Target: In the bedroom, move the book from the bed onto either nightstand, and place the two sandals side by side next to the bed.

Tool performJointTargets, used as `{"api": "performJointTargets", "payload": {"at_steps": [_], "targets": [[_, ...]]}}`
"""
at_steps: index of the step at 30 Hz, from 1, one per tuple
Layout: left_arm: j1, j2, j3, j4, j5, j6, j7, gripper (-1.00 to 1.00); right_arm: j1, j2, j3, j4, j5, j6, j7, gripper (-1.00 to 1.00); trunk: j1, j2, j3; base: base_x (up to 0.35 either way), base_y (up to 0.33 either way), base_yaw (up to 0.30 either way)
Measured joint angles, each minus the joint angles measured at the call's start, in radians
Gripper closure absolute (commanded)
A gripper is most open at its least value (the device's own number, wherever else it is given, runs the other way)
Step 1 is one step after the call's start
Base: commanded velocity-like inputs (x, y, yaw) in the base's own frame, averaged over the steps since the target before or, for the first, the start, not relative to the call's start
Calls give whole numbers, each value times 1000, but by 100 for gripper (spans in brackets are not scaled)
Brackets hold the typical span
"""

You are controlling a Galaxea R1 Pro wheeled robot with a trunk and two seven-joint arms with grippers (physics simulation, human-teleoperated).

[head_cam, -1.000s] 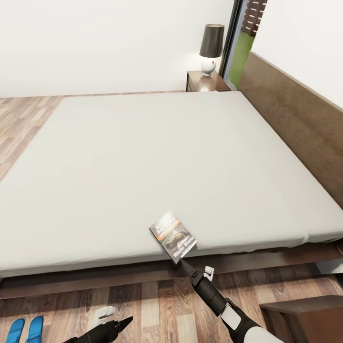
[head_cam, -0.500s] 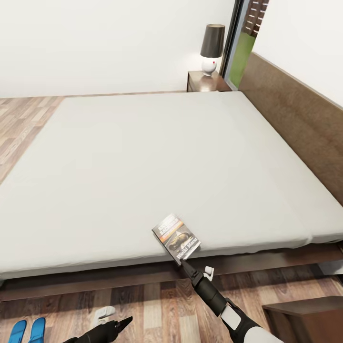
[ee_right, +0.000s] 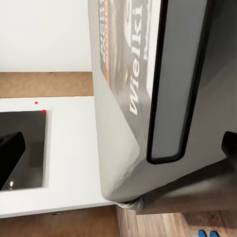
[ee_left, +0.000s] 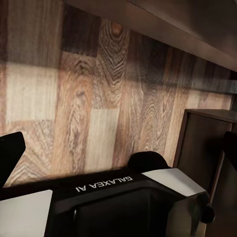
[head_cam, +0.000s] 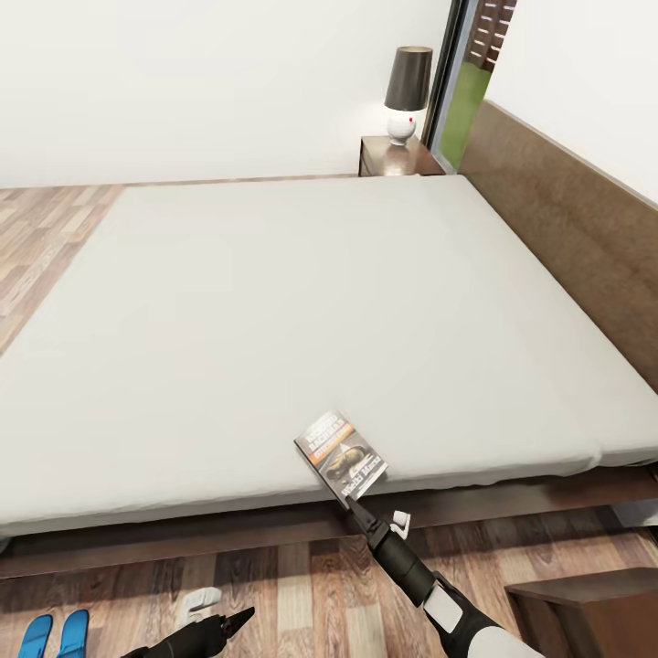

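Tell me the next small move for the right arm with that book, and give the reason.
Probably close the claw on it first. The right claw appears open around the book, which still rests at the bed edge, while the nearer nightstand's top sits close at the robot's right; the sandals already lie together on the floor.
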State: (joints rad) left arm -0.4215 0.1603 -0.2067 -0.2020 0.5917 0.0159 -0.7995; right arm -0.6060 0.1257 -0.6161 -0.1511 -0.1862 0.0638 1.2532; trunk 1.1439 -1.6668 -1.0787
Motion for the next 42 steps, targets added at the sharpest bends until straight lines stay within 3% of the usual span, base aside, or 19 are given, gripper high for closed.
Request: {"api": "performJointTargets", "payload": {"at_steps": [12, 13, 38, 42], "targets": [[0, 0, 0, 0, 0, 0, 0, -100, 0, 1, -1, 1, -1, 0, 0, -100, 0, 0, 0, 91, 0, 0], [0, 0, 0, 0, 0, 0, 0, -100, 0, 0, -1, 1, 0, 0, 0, 100, 0, 0, 0, 4, 0, 0], [0, 0, 0, 0, 0, 2, -2, -100, 0, 0, 0, 1, -3, -2, 0, 100, 0, 0, 0, 0, 0, 0], [0, 0, 0, 0, 0, 2, -2, -100, 0, 0, -1, 1, -2, 0, 0, 100, -15, 28, 12, 0, 0, 0]]}}
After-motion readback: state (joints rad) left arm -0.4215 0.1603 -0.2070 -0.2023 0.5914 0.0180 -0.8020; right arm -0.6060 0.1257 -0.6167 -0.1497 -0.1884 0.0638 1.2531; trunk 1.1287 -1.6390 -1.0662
